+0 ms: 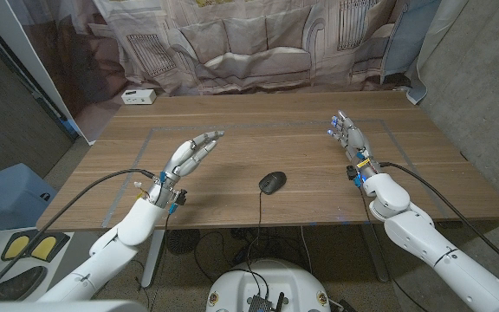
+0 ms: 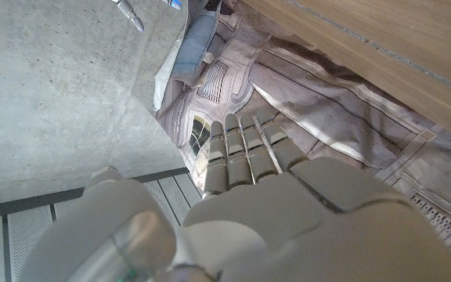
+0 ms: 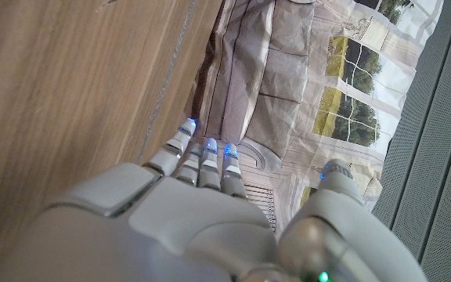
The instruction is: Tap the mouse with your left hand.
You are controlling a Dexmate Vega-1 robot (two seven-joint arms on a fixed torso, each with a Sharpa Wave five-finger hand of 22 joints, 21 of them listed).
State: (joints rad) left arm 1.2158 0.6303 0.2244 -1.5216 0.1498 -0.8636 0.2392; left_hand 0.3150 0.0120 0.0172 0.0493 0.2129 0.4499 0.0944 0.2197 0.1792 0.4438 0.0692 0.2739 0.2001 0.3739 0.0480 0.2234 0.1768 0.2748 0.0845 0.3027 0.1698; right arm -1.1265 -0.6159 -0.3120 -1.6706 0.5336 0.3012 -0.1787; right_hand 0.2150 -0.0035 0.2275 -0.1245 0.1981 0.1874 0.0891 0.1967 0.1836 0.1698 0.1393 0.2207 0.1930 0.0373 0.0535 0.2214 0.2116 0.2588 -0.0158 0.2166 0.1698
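Observation:
A black computer mouse (image 1: 272,182) lies on the wooden table (image 1: 301,130) near its front edge, its cable running off the front. My left hand (image 1: 191,155) is raised above the table, well to the left of the mouse, with its fingers stretched out together and nothing in it; the left wrist view shows the palm side of this hand (image 2: 257,204). My right hand (image 1: 349,136) stands at the right side of the table, fingers extended and empty, to the right of and beyond the mouse. In the right wrist view the palm side of that hand (image 3: 178,211) is beside the wood.
A small white box (image 1: 139,96) sits at the table's far left corner. A printed cloth backdrop (image 1: 249,43) hangs behind the table. A faint taped rectangle (image 1: 232,130) marks the tabletop. A blue bin (image 1: 7,195) stands on the floor at the left.

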